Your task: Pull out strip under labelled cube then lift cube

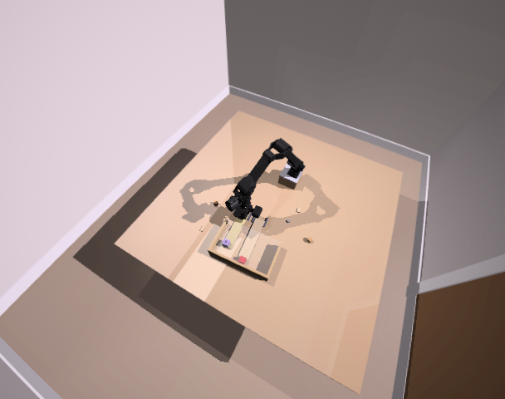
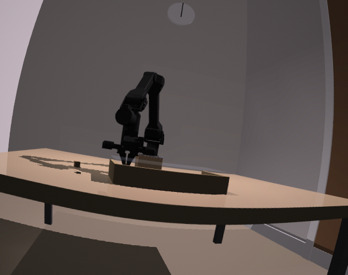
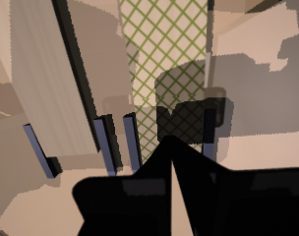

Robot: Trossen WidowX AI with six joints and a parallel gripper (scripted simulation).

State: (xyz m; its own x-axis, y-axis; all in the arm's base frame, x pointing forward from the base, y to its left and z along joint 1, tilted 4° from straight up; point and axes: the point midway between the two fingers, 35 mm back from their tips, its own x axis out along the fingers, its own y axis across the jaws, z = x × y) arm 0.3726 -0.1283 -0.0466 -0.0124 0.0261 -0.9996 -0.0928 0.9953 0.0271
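A shallow wooden tray [image 1: 237, 263] [image 2: 168, 180] holds several strips side by side. A purple cube [image 1: 225, 243] with a pale mark sits on the left, green-lattice strip [image 1: 233, 232] [image 3: 164, 49]. A red cube [image 1: 242, 259] sits on the middle strip. A grey strip [image 1: 267, 258] lies on the right. My gripper [image 1: 243, 215] [image 2: 126, 162] [image 3: 169, 140] is shut, its tips low over the near end of the lattice strip, between blue end tabs [image 3: 132, 140]. I see nothing between the fingers. The cubes are out of the wrist view.
A pale striped strip [image 3: 46, 88] lies left of the lattice strip in the wrist view. Small loose objects [image 1: 307, 239] [image 1: 215, 202] [image 2: 76, 163] lie on the table around the tray. The arm's base [image 1: 291, 176] stands behind it.
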